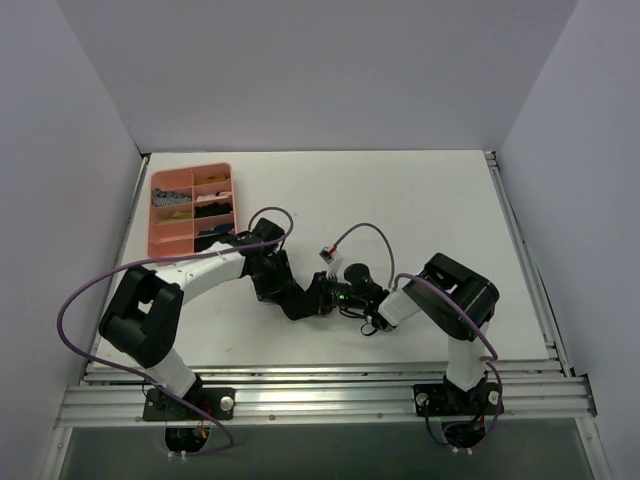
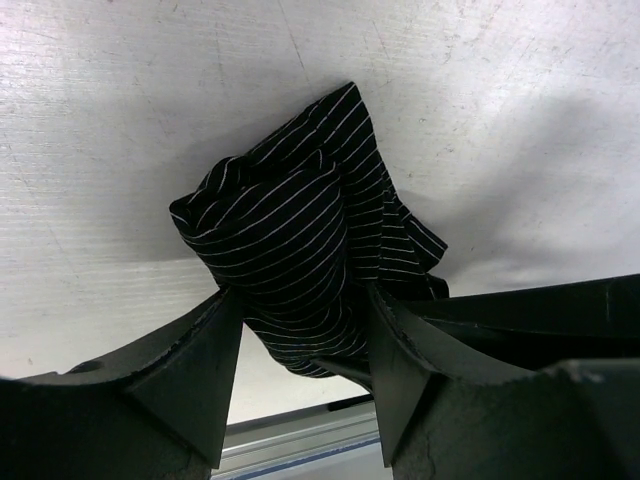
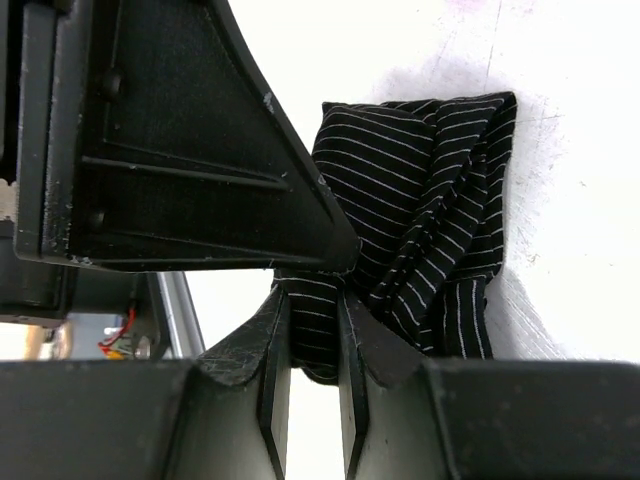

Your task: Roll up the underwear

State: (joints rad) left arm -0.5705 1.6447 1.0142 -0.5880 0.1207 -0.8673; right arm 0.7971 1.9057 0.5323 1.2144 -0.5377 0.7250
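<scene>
Near the middle of the scuffed white table (image 1: 420, 200), between the two arms' heads, sits the small black soft fabric underwear (image 2: 290, 240), where both grippers meet from opposite sides. It is black cloth crossed by thin white pinstripes, gathered into a loose, puffy bundle rather than lying flat. In the left wrist view a rounded roll of cloth rises at the centre, its stripes curving over the top, with a flatter flap fanning out to the right and pressed onto the table. In the right wrist view the same bundle shows as several upright folds, stripes running at differing angles from fold to fold, and one square-cut edge along the top.

The left gripper (image 2: 300, 300) has its two dark wedge-shaped fingers (image 2: 205, 370) set well apart, one on each side of the thick roll, with cloth filling the gap and touching both inner faces, so it straddles the bulk of the bundle without clamping it. The right gripper (image 3: 312, 300) has its fingers (image 3: 272, 360) drawn almost together, pinching a thin fold at the bundle's lower edge. One finger of the left gripper looms large just above that pinch, touching the cloth.

From above the underwear itself is mostly hidden beneath the two heads. A pink divided tray (image 1: 170, 237) holding small dark items stands well apart at the far left of the table.
</scene>
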